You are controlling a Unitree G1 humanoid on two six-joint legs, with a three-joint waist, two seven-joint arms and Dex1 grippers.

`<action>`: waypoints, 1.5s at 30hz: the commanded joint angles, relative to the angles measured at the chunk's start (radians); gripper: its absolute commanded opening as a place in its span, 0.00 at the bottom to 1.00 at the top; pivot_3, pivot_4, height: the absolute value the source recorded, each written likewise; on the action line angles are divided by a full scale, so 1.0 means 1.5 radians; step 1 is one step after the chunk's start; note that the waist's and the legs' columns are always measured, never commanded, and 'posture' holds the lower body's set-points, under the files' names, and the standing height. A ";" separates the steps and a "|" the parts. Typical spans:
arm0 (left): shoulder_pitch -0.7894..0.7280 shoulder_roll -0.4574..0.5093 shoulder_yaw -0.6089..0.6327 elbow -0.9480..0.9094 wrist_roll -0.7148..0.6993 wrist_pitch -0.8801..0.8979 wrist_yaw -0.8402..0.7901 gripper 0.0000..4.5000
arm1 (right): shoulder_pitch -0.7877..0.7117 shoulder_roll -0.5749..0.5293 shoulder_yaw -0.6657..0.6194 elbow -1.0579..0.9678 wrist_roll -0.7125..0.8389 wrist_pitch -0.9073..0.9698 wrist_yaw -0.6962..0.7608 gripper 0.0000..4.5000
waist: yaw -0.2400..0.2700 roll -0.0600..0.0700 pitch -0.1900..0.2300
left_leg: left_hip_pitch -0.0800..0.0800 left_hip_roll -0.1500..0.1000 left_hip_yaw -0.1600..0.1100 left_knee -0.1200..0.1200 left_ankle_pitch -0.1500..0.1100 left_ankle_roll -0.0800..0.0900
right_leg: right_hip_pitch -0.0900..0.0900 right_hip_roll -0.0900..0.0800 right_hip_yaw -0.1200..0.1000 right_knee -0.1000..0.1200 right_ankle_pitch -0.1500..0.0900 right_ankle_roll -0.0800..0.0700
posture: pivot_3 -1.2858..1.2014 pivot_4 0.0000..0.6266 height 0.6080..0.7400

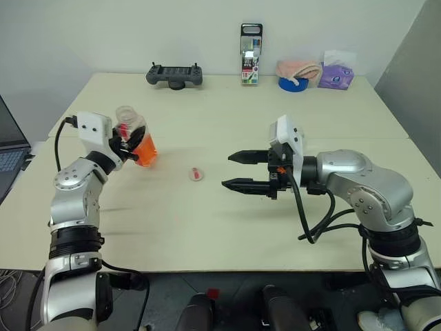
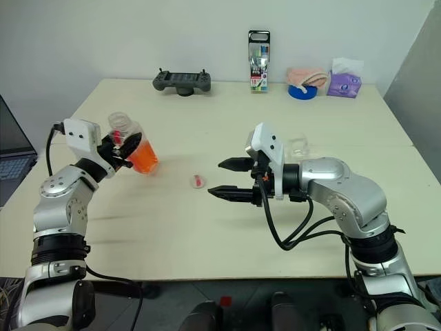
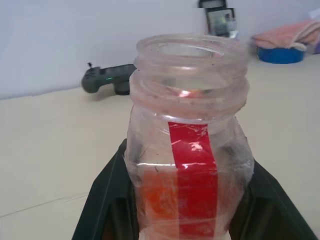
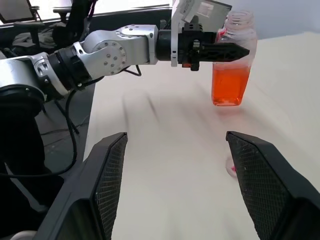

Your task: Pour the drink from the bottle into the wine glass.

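From the head camera, the left gripper (image 1: 129,146) has its fingers clenched on the bottle (image 1: 138,138), holding it roughly upright over the left part of the table (image 1: 207,221). The bottle's mouth is open, and the orange drink (image 1: 145,153) fills its lower half. A small pinkish cap (image 1: 196,174) lies on the table between the two arms. The right gripper (image 1: 234,170) points toward the bottle with its fingers spread apart and nothing between them. The wine glass (image 2: 298,146) stands just behind the right forearm. Along the far edge sit a black game controller (image 1: 174,74), a marker pack (image 1: 251,54), a pink cloth (image 1: 300,68) and a purple tissue pack (image 1: 335,74).

The left wrist view looks straight at the bottle's uncapped neck and red label strip (image 3: 192,170), a black finger on each side.

The right wrist view shows both open fingers (image 4: 107,185) framing bare table, with the held bottle beyond.
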 commanded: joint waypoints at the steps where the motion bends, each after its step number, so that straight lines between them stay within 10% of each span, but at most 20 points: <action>1: -0.044 0.003 0.012 0.053 -0.002 -0.059 -0.006 0.37 | -0.023 0.027 0.005 0.026 -0.051 -0.038 -0.055 0.75 | 0.000 0.000 0.000 | 0.000 0.000 0.000 0.000 0.000 0.000 | 0.000 0.000 0.000 0.000 0.000 0.000 | 0.52 0.24 1.00; 7: -0.072 -0.001 0.008 0.171 0.009 -0.122 -0.006 0.37 | -0.019 0.038 0.018 0.035 -0.083 -0.049 -0.068 0.75 | 0.000 0.000 0.000 | 0.000 0.000 0.000 0.000 0.000 0.000 | -0.001 0.000 0.000 0.000 0.002 -0.003 | 0.52 0.24 1.00; 16: -0.055 0.000 0.013 0.212 0.009 -0.142 0.006 0.99 | -0.014 0.027 0.018 0.032 -0.087 -0.043 -0.069 0.75 | -0.001 0.000 0.000 | 0.000 0.000 0.000 0.000 0.000 0.000 | -0.001 0.000 0.000 0.001 0.002 -0.003 | 0.52 0.24 1.00; 30: 0.089 0.008 0.024 0.027 -0.012 -0.070 0.013 0.99 | -0.047 -0.033 -0.036 0.093 -0.121 -0.040 -0.082 0.75 | -0.001 0.000 0.000 | 0.000 0.000 0.000 0.000 0.000 0.000 | -0.001 0.000 0.000 0.001 0.002 -0.003 | 0.52 0.24 1.00; 39: 0.345 0.129 0.094 -0.335 -0.156 0.148 -0.119 0.99 | -0.204 -0.093 -0.110 0.202 -0.141 0.228 -0.205 0.75 | -0.007 0.000 0.000 | 0.000 0.002 0.000 -0.002 0.000 0.000 | -0.003 0.000 0.000 0.001 0.001 -0.004 | 0.52 0.24 1.00; 45: 0.336 0.153 -0.015 -0.507 -0.199 0.248 -0.162 0.99 | -0.270 -0.080 -0.095 0.388 -0.175 0.359 -0.242 0.75 | 0.003 0.000 0.000 | 0.000 0.000 0.001 -0.001 0.000 0.000 | 0.000 -0.001 0.001 0.000 -0.001 -0.004 | 0.52 0.24 1.00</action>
